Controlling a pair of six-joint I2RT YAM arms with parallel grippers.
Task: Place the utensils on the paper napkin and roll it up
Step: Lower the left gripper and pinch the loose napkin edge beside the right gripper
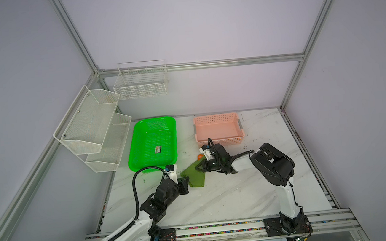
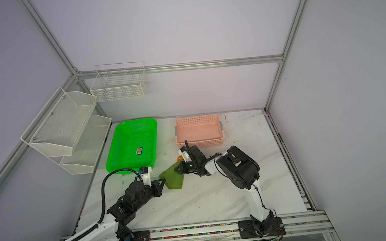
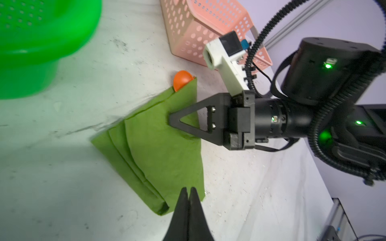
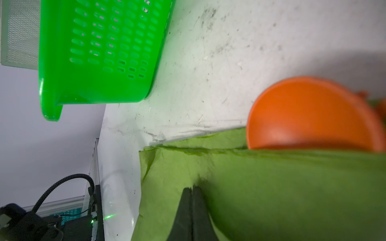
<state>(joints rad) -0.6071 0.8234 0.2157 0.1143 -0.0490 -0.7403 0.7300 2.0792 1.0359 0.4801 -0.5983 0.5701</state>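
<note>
While the folded green napkin is lying on the bench near the green tray, an orange spoon is poking out of its far end. The left fingers are clear of the napkin and the right fingers are touching it, both squeezed shut; I cannot tell if the right ones are pinching paper.

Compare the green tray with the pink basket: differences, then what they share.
The green tray is neon green; the pink basket is pale pink. The tray is longer front to back than the basket. The tray's holes are slots, the basket's round. The tray has a small label inside; the basket looks empty. Both are perforated plastic.
</note>
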